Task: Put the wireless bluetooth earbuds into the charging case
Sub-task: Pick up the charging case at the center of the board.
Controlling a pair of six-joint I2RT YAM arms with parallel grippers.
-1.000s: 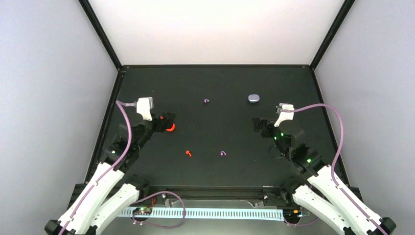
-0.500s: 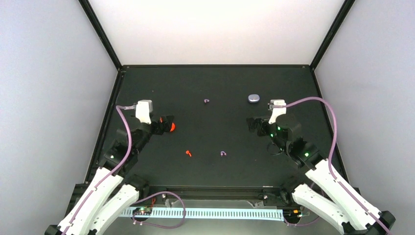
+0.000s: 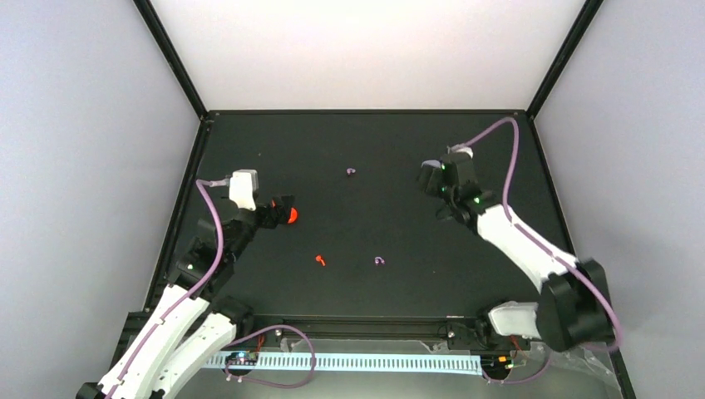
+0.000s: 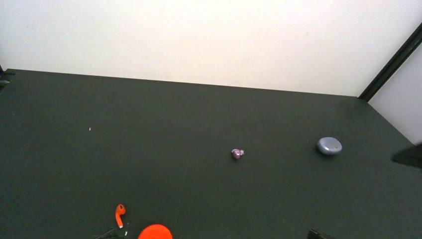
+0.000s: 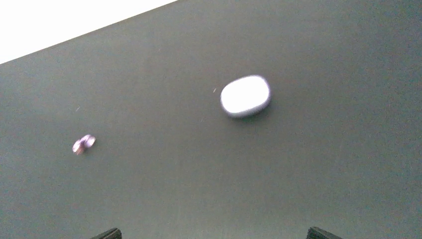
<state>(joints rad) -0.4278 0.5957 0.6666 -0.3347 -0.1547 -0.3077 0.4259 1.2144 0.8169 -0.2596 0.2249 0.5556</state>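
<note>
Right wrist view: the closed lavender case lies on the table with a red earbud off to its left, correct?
Not quite: the earbud left of the closed lavender case is lavender, not red, as the right wrist view shows. The rest holds.

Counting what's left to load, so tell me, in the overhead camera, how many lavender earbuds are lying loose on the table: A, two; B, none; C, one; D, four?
A: two lavender earbuds show in the overhead view, one toward the far side and one nearer the arms, both lying apart from everything else.
</note>
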